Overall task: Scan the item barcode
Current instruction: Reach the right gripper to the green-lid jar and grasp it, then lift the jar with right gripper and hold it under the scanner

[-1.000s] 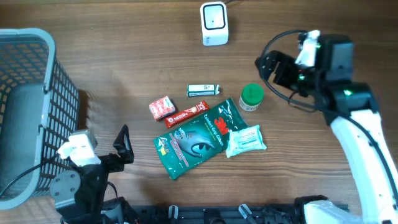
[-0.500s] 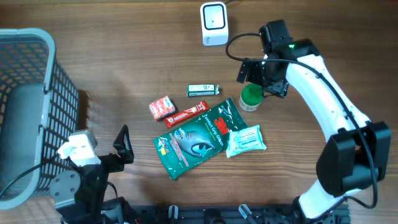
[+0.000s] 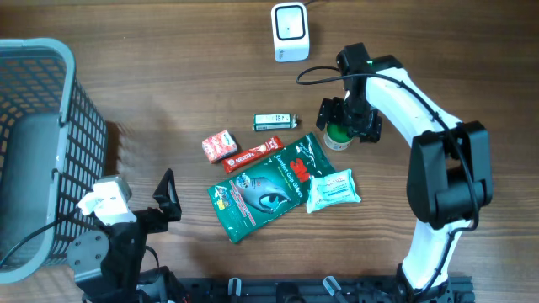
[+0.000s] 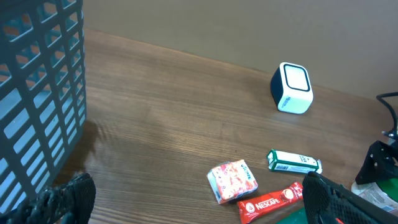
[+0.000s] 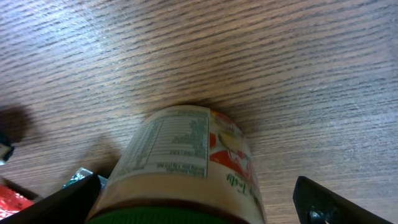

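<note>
Green-lidded jar (image 3: pixel 336 135) stands upright on the wooden table (image 3: pixel 168 84), right of centre, just beside the upper right corner of a green 3M pouch (image 3: pixel 269 185). In the right wrist view its pale label shows a printed facts panel and some red and yellow artwork, with the lid's green rim nearest the camera. The right gripper (image 3: pixel 347 119) hangs directly over the jar with its jaws spread wide, one dark finger (image 5: pixel 59 200) on each side of it; whether either finger touches the jar cannot be told.

Up and to the left of the jar, well apart from it, a white barcode scanner (image 3: pixel 289 32) sits near the far edge of the table. Left of the jar lies a small green and white box (image 3: pixel 276 122), and below that a red Nescafé sachet (image 3: pixel 251 155) and a little pink carton (image 3: pixel 219 145), both near the pouch. A white crinkled packet (image 3: pixel 332 188) rests against the pouch's right side.

At the far left stands a grey mesh basket (image 3: pixel 63 76). The left gripper (image 3: pixel 167 202) is at the near edge beside the basket, jaws wide apart and holding nothing.
</note>
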### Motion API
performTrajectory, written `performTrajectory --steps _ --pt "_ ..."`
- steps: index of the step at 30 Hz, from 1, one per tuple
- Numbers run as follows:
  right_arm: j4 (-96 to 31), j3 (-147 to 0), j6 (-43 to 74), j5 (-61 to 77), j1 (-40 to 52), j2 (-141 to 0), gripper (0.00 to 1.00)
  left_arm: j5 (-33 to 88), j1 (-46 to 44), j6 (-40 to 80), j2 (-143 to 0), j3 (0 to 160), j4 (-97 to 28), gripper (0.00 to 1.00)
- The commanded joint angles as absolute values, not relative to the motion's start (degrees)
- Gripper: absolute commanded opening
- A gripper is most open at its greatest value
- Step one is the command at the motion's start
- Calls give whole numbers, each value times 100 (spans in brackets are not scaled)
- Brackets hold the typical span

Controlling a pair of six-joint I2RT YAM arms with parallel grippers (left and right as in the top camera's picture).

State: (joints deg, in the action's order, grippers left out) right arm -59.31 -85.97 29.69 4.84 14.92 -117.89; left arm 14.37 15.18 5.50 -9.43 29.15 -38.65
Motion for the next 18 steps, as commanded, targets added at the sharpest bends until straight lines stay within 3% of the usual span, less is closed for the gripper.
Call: performTrajectory --steps 1,9,18 --pt "-5916 -8687 2849 388 1494 -11998 97 1406 1555 609 -913 2904 -3848 100" --pt "-5791 -8667 2867 388 1494 -12195 72 1404 1555 609 -913 2904 -3848 100" --pt "-6932 -9574 2622 1087 1426 -12193 67 1406 1555 609 -913 2904 -3848 100"
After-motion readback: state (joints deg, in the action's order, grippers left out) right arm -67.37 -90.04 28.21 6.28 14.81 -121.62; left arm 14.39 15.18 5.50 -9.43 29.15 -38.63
